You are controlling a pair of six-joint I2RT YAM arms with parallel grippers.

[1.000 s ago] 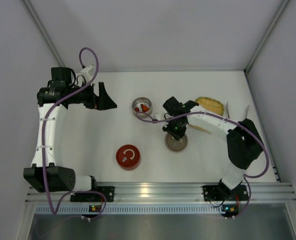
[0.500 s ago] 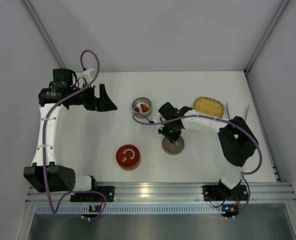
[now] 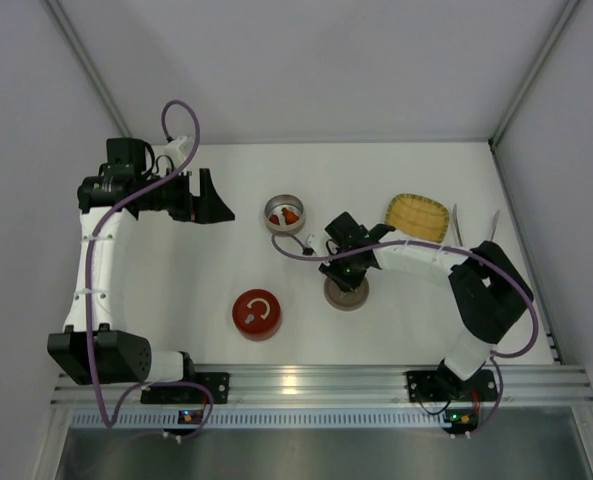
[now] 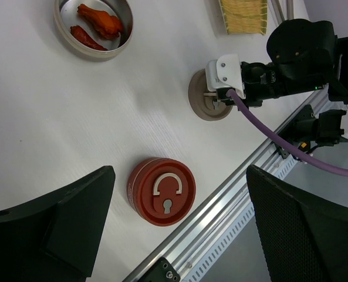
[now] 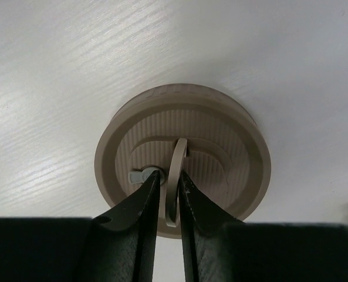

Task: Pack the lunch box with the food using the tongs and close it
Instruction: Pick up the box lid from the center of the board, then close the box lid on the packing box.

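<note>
A round metal lunch box [image 3: 284,213] [image 4: 60,30] stands mid-table with orange-red food [image 4: 101,18] inside. My right gripper [image 3: 344,268] [image 5: 169,174] hangs over the beige ribbed lid [image 3: 347,291] [image 5: 232,147], which lies flat on the table. Its fingers are slightly parted on either side of the lid's upright ring handle [image 5: 175,176], so the gripper is narrowly open. The pale tongs [image 3: 455,222] lie right of the yellow tray [image 3: 417,215]. My left gripper [image 3: 214,205] [image 4: 179,176] is wide open and empty, left of the lunch box.
A red round container [image 3: 257,314] [image 4: 162,191] with a flat handle lies near the front rail [image 3: 316,380]. White walls close off the back and both sides. The right arm's purple cable [image 4: 279,141] loops over the table near the beige lid.
The right gripper carried the beige lid slightly left and nearer, then its fingers eased apart around the ring handle. The left arm stayed still.
</note>
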